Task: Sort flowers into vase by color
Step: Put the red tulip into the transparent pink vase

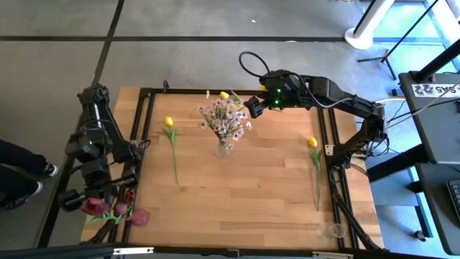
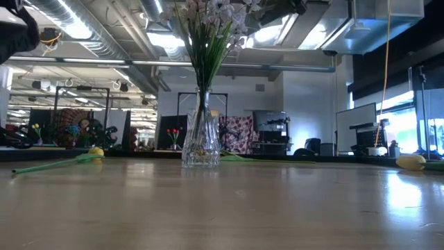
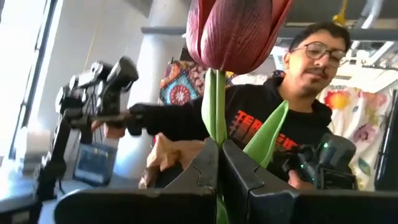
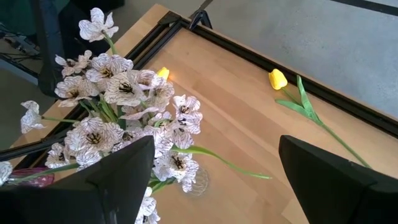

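A clear glass vase (image 1: 223,149) stands mid-table on its base and holds a spray of white-pink blossoms (image 1: 224,117). My right gripper (image 1: 253,107) hovers open just right of the spray; in its wrist view the blossoms (image 4: 118,93) fill the left side. Yellow tulips lie flat on the table: one on the left (image 1: 169,122), one at the far edge (image 1: 224,95), one on the right (image 1: 312,142). My left gripper (image 1: 108,208) is beyond the table's near-left corner, shut on a dark red tulip (image 3: 233,31). My left gripper pinches the dark red tulip's green stem (image 3: 215,118) between its two fingers, a short way below the bud. The bud stands past the fingertips (image 3: 202,165) and a green leaf (image 3: 267,134) spreads beside the stem. The stem's lower end runs out of view below the fingers.
More dark red buds (image 1: 139,216) show by the near-left corner. A small clear glass (image 1: 332,230) stands near the near-right corner. Black rails (image 1: 144,129) frame the table. A person (image 3: 298,106) stands beyond the table in the left wrist view. Bare wood lies in front of the vase.
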You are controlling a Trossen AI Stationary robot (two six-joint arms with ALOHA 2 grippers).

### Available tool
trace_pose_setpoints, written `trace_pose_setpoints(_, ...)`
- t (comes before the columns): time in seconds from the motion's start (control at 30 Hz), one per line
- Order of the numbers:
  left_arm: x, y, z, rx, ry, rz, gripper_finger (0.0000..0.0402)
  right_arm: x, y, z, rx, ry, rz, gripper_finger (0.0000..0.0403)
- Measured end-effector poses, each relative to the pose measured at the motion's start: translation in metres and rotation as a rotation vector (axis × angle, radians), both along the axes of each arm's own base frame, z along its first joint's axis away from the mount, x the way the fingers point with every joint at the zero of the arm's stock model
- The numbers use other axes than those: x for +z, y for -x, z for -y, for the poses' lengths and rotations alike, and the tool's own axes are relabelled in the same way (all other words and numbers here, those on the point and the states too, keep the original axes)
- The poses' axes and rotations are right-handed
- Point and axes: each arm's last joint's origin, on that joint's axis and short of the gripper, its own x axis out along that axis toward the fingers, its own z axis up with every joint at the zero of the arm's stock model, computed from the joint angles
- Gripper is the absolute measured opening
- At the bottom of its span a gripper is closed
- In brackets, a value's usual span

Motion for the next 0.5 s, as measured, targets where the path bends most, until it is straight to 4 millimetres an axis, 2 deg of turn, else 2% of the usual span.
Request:
trace_pose_setpoints(0.2, 0.0, 0.005, 0.012, -0.014, -0.058, 0.129, 0.0, 0.0, 0.0, 0.0, 0.0, 0.0, 0.0, 0.0344)
trace_pose_setpoints(0.4, -0.001, 0.021, 0.018, -0.059, -0.123, 0.242, 0.0, 0.0, 0.0, -0.001, 0.003, -0.036, 0.011, 0.0344)
trace_pose_setpoints(0.5, -0.011, 0.025, 0.02, -0.039, -0.151, 0.26, 0.0, 0.0, 0.0, -0.001, -0.003, -0.058, 0.019, 0.0344)
